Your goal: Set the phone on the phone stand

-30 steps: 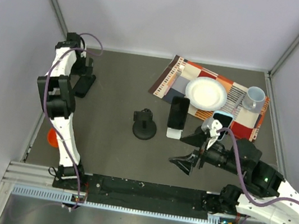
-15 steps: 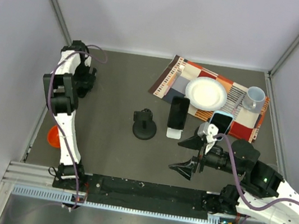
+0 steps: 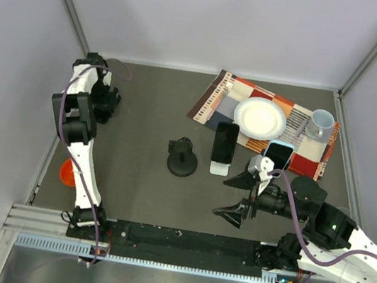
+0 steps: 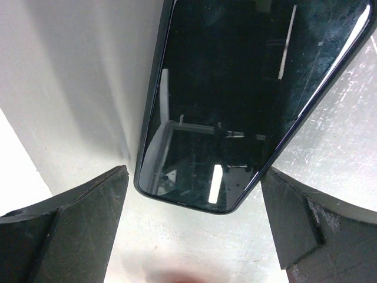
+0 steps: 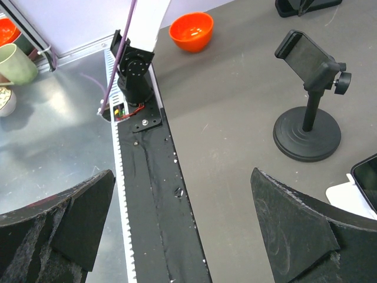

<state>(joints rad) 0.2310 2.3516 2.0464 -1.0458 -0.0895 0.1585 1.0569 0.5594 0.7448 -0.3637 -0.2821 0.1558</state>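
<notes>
1. The left gripper (image 4: pixel 194 177): fingers spread wide, straddling the lower end of a dark-screened handset (image 4: pixel 235 100). Its upper end is cut off and contact is unclear. Overhead, the arm hides both.
2. The right gripper (image 3: pixel 231 197): wide, holding nothing.
3. The phone (image 3: pixel 225 139): on the table at the far left, between the left gripper's open fingers. The right wrist view catches only its corner.

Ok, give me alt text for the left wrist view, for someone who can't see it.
A glossy black flat phone fills the upper centre, its rounded end pointing down between the two dark, wide-open fingers of the left end effector, which sit close on either side. A pale surface lies behind it.
</notes>
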